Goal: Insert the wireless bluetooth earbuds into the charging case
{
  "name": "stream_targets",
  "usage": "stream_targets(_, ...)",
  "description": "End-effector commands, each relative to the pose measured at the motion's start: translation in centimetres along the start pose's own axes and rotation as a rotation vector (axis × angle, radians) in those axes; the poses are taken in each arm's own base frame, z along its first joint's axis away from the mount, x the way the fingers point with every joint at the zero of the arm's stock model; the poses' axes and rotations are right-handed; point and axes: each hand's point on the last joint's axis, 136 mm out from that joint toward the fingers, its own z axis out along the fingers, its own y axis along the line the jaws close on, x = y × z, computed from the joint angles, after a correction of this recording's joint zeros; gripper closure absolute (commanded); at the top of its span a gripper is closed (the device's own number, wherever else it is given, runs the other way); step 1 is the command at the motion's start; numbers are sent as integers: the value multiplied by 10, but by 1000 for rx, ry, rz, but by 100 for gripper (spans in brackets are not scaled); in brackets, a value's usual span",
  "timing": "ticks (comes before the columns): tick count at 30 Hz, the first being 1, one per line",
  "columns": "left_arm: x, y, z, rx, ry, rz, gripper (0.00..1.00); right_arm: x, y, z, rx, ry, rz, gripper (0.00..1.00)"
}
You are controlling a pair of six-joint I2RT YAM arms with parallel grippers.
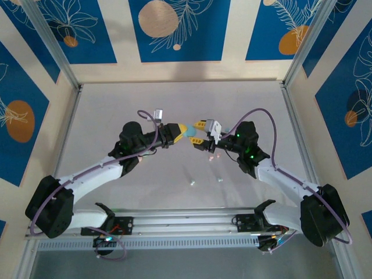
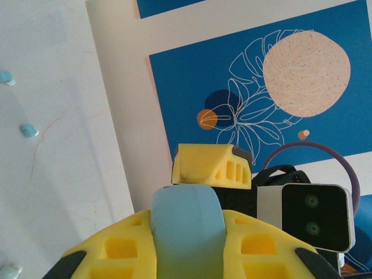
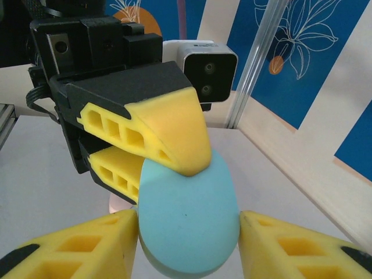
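The wireless bluetooth earbuds [image 1: 191, 182] lie loose on the pale surface [image 1: 116, 104], apart from the case. In the top view two pale buds sit at about 6 and 5 o'clock of the surface's middle. Two pink buds [image 1: 213, 156] lie closer in, just beside the right arm's wrist. The pale blue charging case [image 1: 190, 132] is near the middle, between the two arms. The left arm's fingers [image 3: 168, 133] are clamped narrow on it from its 9 o'clock side, one pad on its upper face and one beneath. The right arm's fingers [image 3: 75, 244] reach in from 3 o'clock and stand partway apart, one on each side of the case's rounded edge. They look to be touching it, but I cannot tell whether they grip. In the left wrist view three mint buds [image 2: 28, 130] lie along the left edge of the surface. In the right wrist view a pink shape [image 3: 119, 203] shows behind the case, too hidden to name.
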Motion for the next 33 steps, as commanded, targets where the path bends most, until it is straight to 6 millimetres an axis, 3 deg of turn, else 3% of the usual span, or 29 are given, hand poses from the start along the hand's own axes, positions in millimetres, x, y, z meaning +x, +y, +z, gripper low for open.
stream_targets(1, -1, -21, -5, 66, -4, 31, 95, -13, -2, 2, -6, -22, -31, 52)
stream_targets(12, 0, -29, -5, 89, 2, 45, 95, -10, 0, 1, -21, 11, -23, 48)
stream_targets(18, 1, -31, -6, 95, 5, 51, 92, -14, -3, 0, -8, 0, -12, 58)
stream_targets(20, 1, -33, -6, 99, 8, 67, 87, -17, -1, -2, -23, -7, 1, 64)
stream_targets(22, 3, -35, -7, 105, 19, 98, 75, -22, 2, -4, -48, -16, 27, 67)
stream_targets(28, 8, -33, -16, 40, 27, 425, 26, -34, 19, -15, -219, 0, 170, 70)
stream_targets(33, 28, -19, -32, -16, 119, 962, 23, -41, 23, -20, -339, 27, 301, 70)
